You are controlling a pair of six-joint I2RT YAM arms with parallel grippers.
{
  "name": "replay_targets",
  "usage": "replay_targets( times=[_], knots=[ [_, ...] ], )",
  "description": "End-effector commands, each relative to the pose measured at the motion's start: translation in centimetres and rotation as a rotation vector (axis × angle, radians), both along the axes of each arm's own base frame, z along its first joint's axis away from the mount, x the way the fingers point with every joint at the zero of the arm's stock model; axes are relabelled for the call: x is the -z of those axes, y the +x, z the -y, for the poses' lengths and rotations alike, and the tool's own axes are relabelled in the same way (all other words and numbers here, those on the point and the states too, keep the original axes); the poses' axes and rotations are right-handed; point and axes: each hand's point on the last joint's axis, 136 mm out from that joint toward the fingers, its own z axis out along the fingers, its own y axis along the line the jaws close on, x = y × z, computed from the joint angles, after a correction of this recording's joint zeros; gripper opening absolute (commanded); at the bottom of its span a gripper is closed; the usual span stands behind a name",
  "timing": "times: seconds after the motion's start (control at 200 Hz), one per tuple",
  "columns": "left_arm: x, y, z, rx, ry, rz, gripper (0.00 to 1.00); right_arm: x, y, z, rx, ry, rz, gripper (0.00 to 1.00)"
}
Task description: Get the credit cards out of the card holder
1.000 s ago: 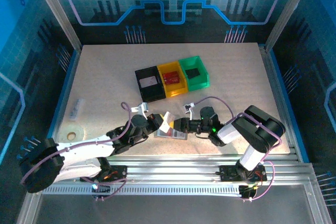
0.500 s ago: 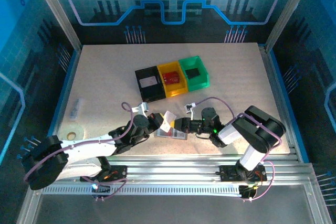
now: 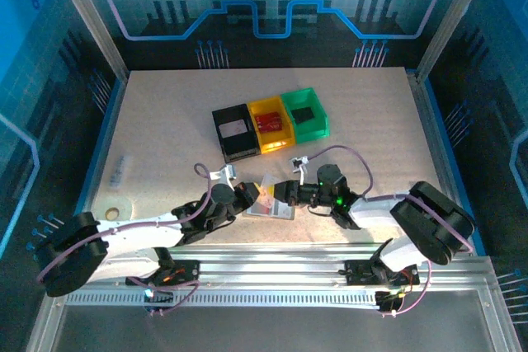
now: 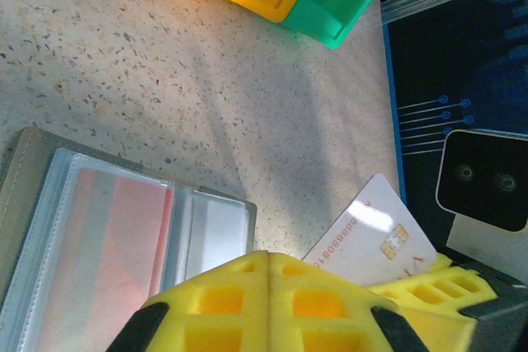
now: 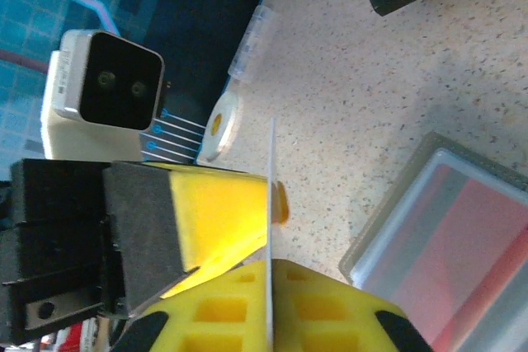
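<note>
The grey card holder (image 3: 272, 211) lies open on the table near the front edge, with a reddish-pink credit card (image 4: 124, 245) in a clear sleeve. Just above it, my right gripper (image 3: 282, 194) is shut on a whitish credit card (image 3: 266, 190). That card (image 5: 271, 171) shows edge-on in the right wrist view, pinched between the yellow fingers (image 5: 330, 302). My left gripper (image 3: 246, 194) faces it from the left. Its jaws (image 4: 268, 265) are shut on the end of the whitish card (image 4: 375, 232).
Black (image 3: 233, 132), yellow (image 3: 271, 124) and green (image 3: 305, 113) bins stand in a row behind the grippers. A tape roll (image 3: 114, 212) and a small clear tube (image 3: 122, 169) lie at the left edge. The table's front rail runs close below the card holder.
My right gripper has shut on the whitish card. Its arm has swung out to the right.
</note>
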Motion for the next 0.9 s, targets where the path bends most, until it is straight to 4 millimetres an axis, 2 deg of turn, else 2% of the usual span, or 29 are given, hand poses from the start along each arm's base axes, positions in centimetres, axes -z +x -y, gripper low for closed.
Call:
replay_targets(
  times=[0.0, 0.165, 0.195, 0.255, 0.315, 0.445, 0.545, 0.7, 0.896],
  knots=[
    [0.2, -0.6, -0.9, 0.012, 0.066, 0.007, 0.00, -1.6, -0.2, -0.2, -0.023, -0.018, 0.073, 0.01],
    [-0.2, -1.0, -1.9, 0.057, 0.148, 0.017, 0.00, -1.6, -0.5, 0.9, -0.051, -0.080, 0.050, 0.00],
    [-0.3, -1.2, -2.2, 0.068, 0.154, 0.014, 0.07, -1.6, -0.5, 1.2, -0.054, -0.081, 0.042, 0.00],
    [-0.6, -1.5, -2.7, 0.115, 0.158, 0.008, 0.26, -1.8, -0.6, 1.7, -0.090, -0.081, 0.034, 0.00],
    [-1.0, -1.9, -3.2, 0.170, 0.156, -0.001, 0.39, -1.8, -0.8, 2.1, -0.136, -0.099, 0.016, 0.00],
    [-2.8, -3.2, -3.2, 0.335, 0.114, -0.018, 0.56, -1.9, -1.6, 2.6, -0.228, -0.121, 0.008, 0.00],
    [-3.7, -4.4, -3.0, 0.445, 0.100, -0.061, 0.64, -1.7, -2.6, 2.5, -0.308, -0.157, -0.007, 0.00],
    [-5.0, -5.5, -2.4, 0.554, 0.083, -0.108, 0.67, -1.5, -3.4, 2.2, -0.373, -0.186, -0.007, 0.00],
    [-6.0, -5.5, -0.8, 0.636, 0.032, -0.141, 0.67, -1.4, -5.5, 0.5, -0.502, -0.158, -0.012, 0.00]
  ],
)
